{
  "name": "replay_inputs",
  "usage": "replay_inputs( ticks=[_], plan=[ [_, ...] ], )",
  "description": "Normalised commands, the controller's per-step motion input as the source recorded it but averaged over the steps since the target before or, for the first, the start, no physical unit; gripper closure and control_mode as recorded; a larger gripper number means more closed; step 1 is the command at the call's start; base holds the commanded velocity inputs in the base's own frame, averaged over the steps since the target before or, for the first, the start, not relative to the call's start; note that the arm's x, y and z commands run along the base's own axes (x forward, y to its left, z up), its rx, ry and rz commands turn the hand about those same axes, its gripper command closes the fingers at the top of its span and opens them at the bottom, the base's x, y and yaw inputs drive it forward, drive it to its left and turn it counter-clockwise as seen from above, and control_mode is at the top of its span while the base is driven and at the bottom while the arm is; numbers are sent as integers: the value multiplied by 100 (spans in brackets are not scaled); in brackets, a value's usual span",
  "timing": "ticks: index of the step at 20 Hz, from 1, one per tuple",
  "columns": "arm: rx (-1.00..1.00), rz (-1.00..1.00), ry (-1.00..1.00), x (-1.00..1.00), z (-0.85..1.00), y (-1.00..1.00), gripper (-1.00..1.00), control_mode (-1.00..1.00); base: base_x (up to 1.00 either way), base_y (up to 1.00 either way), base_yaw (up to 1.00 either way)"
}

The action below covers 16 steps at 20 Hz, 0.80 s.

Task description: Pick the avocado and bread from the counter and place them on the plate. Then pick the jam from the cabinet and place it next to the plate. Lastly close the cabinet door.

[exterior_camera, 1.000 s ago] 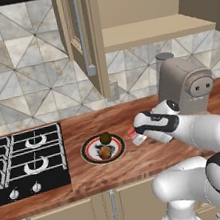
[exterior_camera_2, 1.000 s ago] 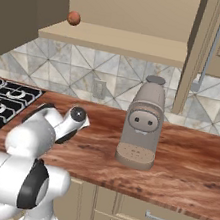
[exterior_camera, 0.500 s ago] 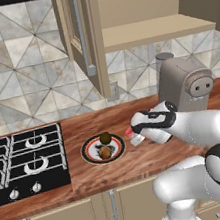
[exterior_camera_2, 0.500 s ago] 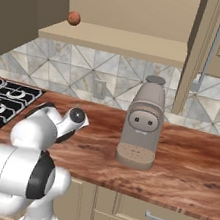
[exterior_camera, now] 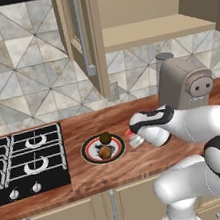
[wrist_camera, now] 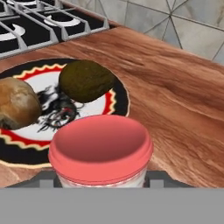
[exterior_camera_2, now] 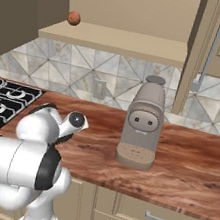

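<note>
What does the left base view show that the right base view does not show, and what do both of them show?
Left base view alone: the plate holding the avocado and the bread, the jam at the end of the arm beside the plate, and the open cabinet door. Right base view alone: a small reddish ball on the shelf. Both: the counter, the grey coffee machine and the stove.

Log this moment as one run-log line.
gripper: shut on jam | jam: beside plate | avocado, bread: on plate | cabinet door: open
</note>
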Motion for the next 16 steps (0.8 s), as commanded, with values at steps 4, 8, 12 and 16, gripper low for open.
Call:
replay_inputs(
  ticks=[4,8,12,16],
  plan=[
    [0,-2,0,0,0,0,-100,-100,0,0,0],
    [0,0,0,-3,4,0,-100,-100,0,0,0],
    [0,0,1,-24,21,0,-100,-100,0,0,0],
    [0,0,1,-35,45,-3,-100,-100,0,0,0]
  ],
)
